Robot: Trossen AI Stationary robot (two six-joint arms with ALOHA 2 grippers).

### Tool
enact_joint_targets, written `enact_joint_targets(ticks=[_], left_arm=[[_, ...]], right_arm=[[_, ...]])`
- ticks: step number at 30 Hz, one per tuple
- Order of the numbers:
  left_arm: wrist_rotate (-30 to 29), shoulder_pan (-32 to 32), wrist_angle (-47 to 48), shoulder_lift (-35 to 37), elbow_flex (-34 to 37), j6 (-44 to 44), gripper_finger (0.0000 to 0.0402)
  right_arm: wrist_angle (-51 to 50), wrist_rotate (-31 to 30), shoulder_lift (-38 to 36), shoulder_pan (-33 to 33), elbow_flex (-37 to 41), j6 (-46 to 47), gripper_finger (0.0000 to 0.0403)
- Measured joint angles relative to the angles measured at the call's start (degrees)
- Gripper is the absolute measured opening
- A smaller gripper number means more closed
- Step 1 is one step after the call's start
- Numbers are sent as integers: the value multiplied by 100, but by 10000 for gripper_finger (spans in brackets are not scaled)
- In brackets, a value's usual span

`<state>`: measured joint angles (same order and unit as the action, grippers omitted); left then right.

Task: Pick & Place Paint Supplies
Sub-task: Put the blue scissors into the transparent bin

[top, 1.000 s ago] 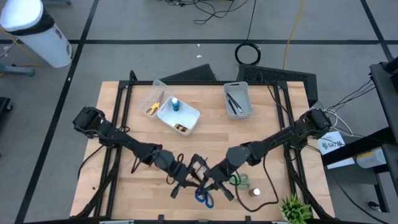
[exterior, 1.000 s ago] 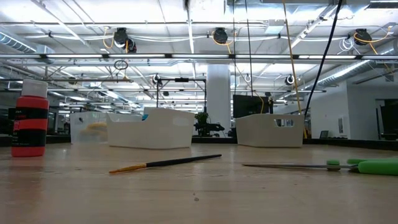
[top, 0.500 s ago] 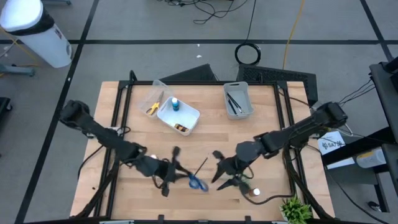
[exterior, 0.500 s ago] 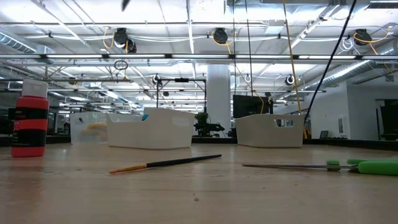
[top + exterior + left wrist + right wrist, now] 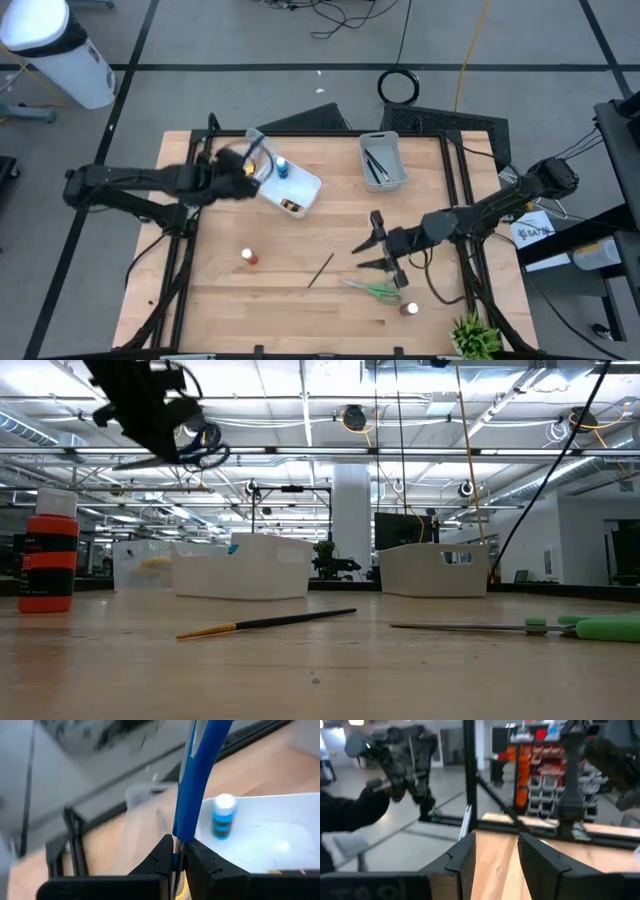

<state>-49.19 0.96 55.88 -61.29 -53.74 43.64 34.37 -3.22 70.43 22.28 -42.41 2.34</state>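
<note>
The left tool (image 5: 238, 165) pinches the blue scissors (image 5: 197, 775) and hangs above the far-left part of the table (image 5: 200, 300), over the clear bin (image 5: 245, 150) just beside the white bin (image 5: 290, 185); from the low camera the blue handles (image 5: 205, 455) dangle high over the bins. The right tool (image 5: 380, 250) floats near the table's right middle with its fingers spread and nothing between them (the green scissors (image 5: 375, 291) lie just in front of it, apart).

A paintbrush (image 5: 321, 269) lies near the table's centre, a red bottle (image 5: 247, 258) to its left and a brown bottle (image 5: 409, 309) near the front edge. The white bin holds a blue bottle (image 5: 282, 167); a second white bin (image 5: 383, 160) toward the far right holds dark brushes. Beyond the wooden table is a big hall with ceiling lights and shelving.

A second ago both tools met over the blue scissors near the front centre; since then the left has carried them to the bins, and the right has let go and drawn back.
</note>
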Motion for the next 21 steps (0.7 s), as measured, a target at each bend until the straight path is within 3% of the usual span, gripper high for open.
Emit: enact_joint_targets(ticks=[5,9,17,21], left_arm=[[1178,1542,-551,-268,0,-577,28],[1806,2221,-1124,-874,0,-1170,28],[2118,2860,-1253,-2033,0,-958,28],[2303,3063,-1195,-2364,1,-831,54]], right_arm=[[621,18,-61,-332,383,1,130],[576,27,-59,-481,444,-2,130],[482,60,-61,-496,447,-1,130],[405,65,-59,-496,447,-2,130]])
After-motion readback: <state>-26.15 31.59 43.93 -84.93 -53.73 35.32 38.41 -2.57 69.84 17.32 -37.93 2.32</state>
